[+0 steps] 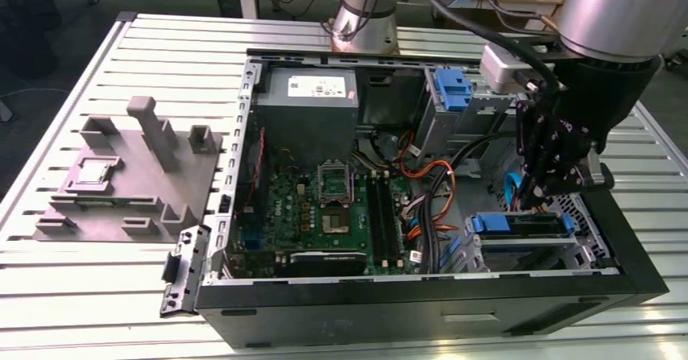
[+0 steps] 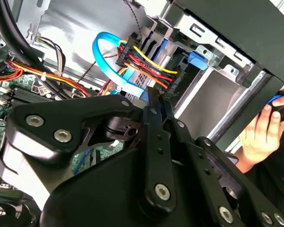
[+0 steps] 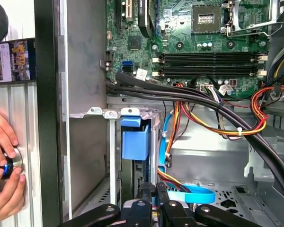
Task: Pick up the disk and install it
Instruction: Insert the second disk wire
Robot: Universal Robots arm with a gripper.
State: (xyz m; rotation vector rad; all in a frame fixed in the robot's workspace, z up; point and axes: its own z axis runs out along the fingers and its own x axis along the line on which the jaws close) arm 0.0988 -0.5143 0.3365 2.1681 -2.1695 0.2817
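Disk (image 1: 524, 229) sits in the drive cage at the front corner of the open computer case (image 1: 430, 300), on the exterior view's right, its blue side rail (image 1: 489, 223) facing the motherboard (image 1: 322, 211). In the first wrist view the blue rail tab (image 3: 135, 139) shows at the cage mouth, with a light-blue data cable (image 3: 189, 195) and a red, yellow and black power lead just beside it. Gripper (image 1: 549, 184) hangs just above the disk; its fingers (image 2: 154, 123) are pressed together and hold nothing. A second blue bracket (image 1: 456, 90) stands in the upper bay. A person's hands (image 3: 2, 163) rest on a round knob outside the case wall. The case lies on the slatted bench (image 1: 97, 295), near a grey fixture (image 1: 129, 179).
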